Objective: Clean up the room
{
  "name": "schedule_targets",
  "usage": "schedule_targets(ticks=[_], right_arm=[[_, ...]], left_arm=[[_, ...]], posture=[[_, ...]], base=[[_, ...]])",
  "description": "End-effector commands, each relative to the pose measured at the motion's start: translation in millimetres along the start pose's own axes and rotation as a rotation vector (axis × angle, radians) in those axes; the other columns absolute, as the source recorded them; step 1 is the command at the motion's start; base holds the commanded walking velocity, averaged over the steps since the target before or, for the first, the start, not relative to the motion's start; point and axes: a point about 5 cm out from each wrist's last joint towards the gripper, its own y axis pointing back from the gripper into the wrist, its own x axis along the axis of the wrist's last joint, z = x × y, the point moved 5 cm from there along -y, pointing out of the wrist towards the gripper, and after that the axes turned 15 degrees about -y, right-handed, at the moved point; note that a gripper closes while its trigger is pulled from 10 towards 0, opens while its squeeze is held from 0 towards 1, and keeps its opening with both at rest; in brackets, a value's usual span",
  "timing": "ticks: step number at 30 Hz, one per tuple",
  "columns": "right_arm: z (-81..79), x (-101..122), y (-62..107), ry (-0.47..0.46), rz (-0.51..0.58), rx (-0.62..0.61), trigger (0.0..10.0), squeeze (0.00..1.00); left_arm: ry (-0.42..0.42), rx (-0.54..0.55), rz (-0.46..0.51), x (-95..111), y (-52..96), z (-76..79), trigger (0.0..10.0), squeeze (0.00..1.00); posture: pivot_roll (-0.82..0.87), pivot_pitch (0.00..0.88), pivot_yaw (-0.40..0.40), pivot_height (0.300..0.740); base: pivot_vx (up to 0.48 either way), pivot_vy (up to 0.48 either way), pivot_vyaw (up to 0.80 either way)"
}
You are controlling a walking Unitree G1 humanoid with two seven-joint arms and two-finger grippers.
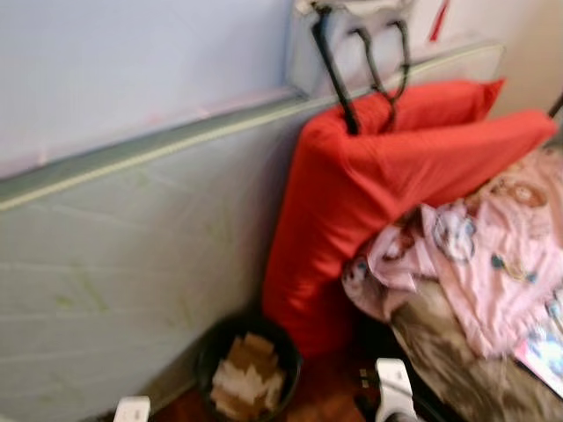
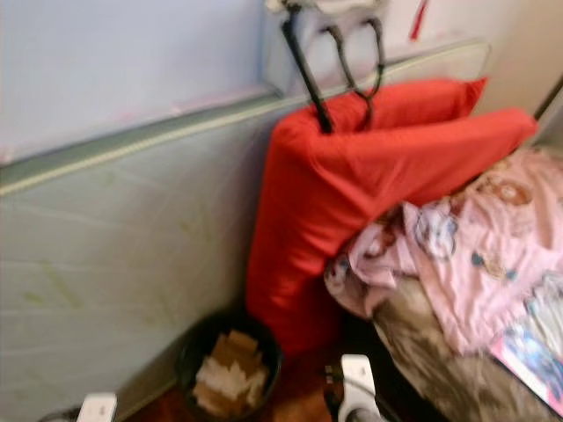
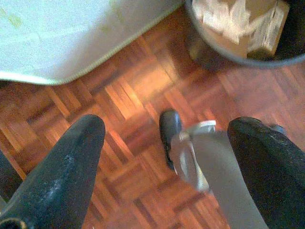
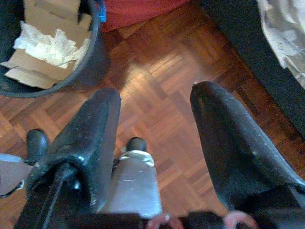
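Below, black bin (image 1: 249, 367) holding cardboard scraps (image 1: 247, 376).

Home bedroom: mattress (image 1: 132, 264), bedding (image 1: 493, 255).

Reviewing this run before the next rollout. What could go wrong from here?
1. The red cushion leans tall against the mattress, its foot right beside the black bin. A nudge might tip it onto the bin.
2. The pink blanket spills over the bed edge; it could snag a passing arm.
3. Both the left gripper and right gripper hang open over the wood floor near the bin, so stepping forward may knock it.
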Motion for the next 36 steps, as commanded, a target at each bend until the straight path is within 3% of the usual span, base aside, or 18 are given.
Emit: schedule_targets(ticks=[1,7,17,20,36], right_arm=[[30.0,4,4.8,-0.235,0.064,-0.090,10.0,0.00],[30.2,3,4.9,-0.215,0.057,-0.086,10.0,0.00],[29.7,7,5.1,-0.229,0.085,-0.081,10.0,0.00],[29.7,8,4.8,-0.232,0.085,-0.084,10.0,0.00],[28.0,15,3.9,-0.227,0.089,-0.076,10.0,0.00]], left_arm=[[0.000,-0.053,0.076,51,-8.5,47.8,10.0,0.00],[-0.004,-0.056,0.074,49,-8.4,48.7,10.0,0.00],[-0.002,-0.057,0.078,51,-8.4,48.8,10.0,0.00],[0.024,-0.052,0.075,51,-8.6,48.2,10.0,0.00],[0.045,-0.054,0.100,60,-9.0,47.8,10.0,0.00]], posture=[[-0.05,0.000,-0.043,0.740],[-0.05,0.000,-0.044,0.740],[-0.06,0.000,-0.045,0.740],[-0.06,0.000,-0.047,0.740],[-0.06,0.000,-0.054,0.740]], base=[[0.000,-0.480,-0.77],[0.000,-0.480,-0.77],[0.000,-0.480,0.00],[0.000,0.000,0.00],[0.000,0.000,-0.75]])
